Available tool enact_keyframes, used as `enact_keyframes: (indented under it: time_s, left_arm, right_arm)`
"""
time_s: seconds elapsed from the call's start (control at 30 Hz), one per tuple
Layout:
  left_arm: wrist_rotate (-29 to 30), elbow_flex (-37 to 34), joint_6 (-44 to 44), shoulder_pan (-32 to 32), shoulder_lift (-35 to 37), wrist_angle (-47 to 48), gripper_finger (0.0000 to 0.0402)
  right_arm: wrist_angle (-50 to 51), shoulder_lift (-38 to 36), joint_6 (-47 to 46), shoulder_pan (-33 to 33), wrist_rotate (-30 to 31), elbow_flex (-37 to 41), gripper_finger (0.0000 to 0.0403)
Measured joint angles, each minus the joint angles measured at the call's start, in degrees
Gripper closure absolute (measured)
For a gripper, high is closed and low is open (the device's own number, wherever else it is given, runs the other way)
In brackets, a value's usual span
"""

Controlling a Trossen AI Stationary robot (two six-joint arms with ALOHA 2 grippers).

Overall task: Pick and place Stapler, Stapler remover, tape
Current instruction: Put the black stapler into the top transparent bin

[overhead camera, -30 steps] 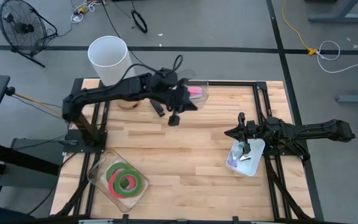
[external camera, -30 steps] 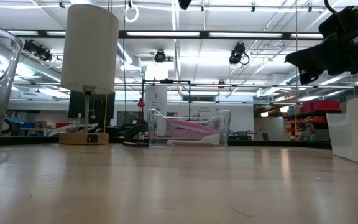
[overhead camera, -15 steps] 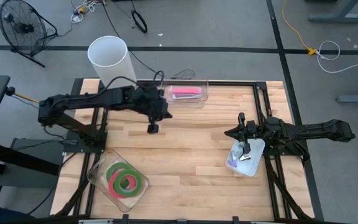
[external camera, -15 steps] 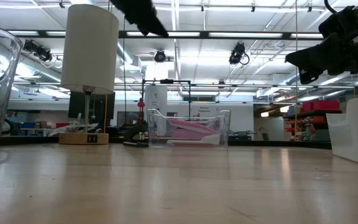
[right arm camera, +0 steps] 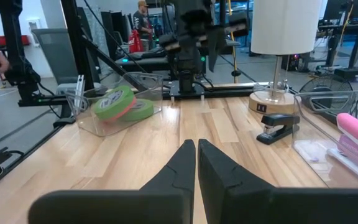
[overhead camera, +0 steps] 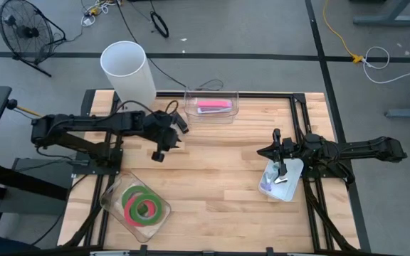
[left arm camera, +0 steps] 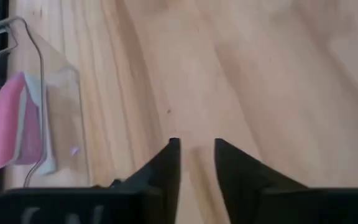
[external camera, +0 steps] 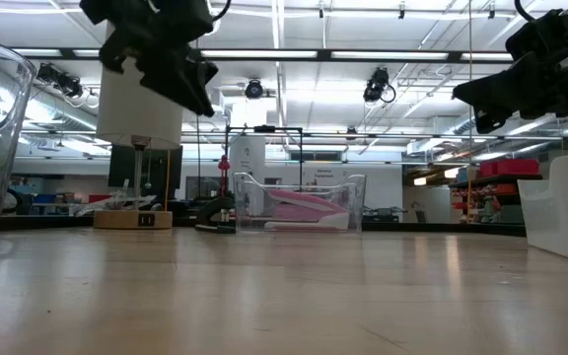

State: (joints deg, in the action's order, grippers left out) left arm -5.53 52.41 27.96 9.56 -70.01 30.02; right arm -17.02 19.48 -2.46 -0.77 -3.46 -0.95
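A black stapler (overhead camera: 181, 122) (right arm camera: 277, 128) rests on the table beside the lamp's base. A pink stapler (overhead camera: 212, 105) (left arm camera: 10, 127) lies in a clear bin (external camera: 299, 202) at the far edge. Green and pink-red tape rolls (overhead camera: 142, 206) (right arm camera: 122, 102) lie in a clear bin at the near left. My left gripper (overhead camera: 156, 155) (left arm camera: 196, 152) hangs open above bare wood, left of the black stapler, with nothing between its fingers. My right gripper (overhead camera: 263, 151) (right arm camera: 196, 152) waits shut at the right, pointing level. Stapler removers lie in the pale tray under my right arm.
A tall white lamp (overhead camera: 127, 67) (external camera: 146, 74) stands at the far left corner. A pale tray (overhead camera: 283, 181) with small items sits under the right arm. Bare wood lies between the arms across the table's middle.
My left gripper has drawn back from beside the far clear bin toward the table's left edge and somewhat toward the near edge, sinking lower as it went. The pink stapler and its bin have stayed in place.
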Motion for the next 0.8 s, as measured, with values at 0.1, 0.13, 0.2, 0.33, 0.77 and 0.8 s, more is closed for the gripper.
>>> enact_keyframes:
  time_s: [0.1, 0.13, 0.2, 0.33, 0.77, 0.8]
  left_arm:
    - [2.8, -2.3, 2.5, 0.0, 0.8, 0.1, 0.026]
    - [3.6, -2.8, 2.7, 0.0, 0.7, 0.1, 0.0245]
    - [4.2, -3.5, 3.3, 0.1, 0.7, 0.4, 0.0215]
    - [4.0, -4.0, 5.0, 0.4, 0.7, -0.9, 0.0164]
    - [15.5, -4.1, 12.2, 5.3, 0.1, -6.6, 0.0082]
    - [16.5, -4.1, 13.0, 5.8, -0.3, -7.2, 0.0081]
  right_arm:
    - [0.0, 0.0, 0.0, 0.0, 0.0, 0.0, 0.0381]
    - [0.0, 0.0, 0.0, 0.0, 0.0, 0.0, 0.0381]
    - [0.0, 0.0, 0.0, 0.0, 0.0, 0.0, 0.0381]
    - [0.0, 0.0, 0.0, 0.0, 0.0, 0.0, 0.0381]
    - [0.0, 0.0, 0.0, 0.0, 0.0, 0.0, 0.0381]
    - [0.0, 0.0, 0.0, 0.0, 0.0, 0.0, 0.0381]
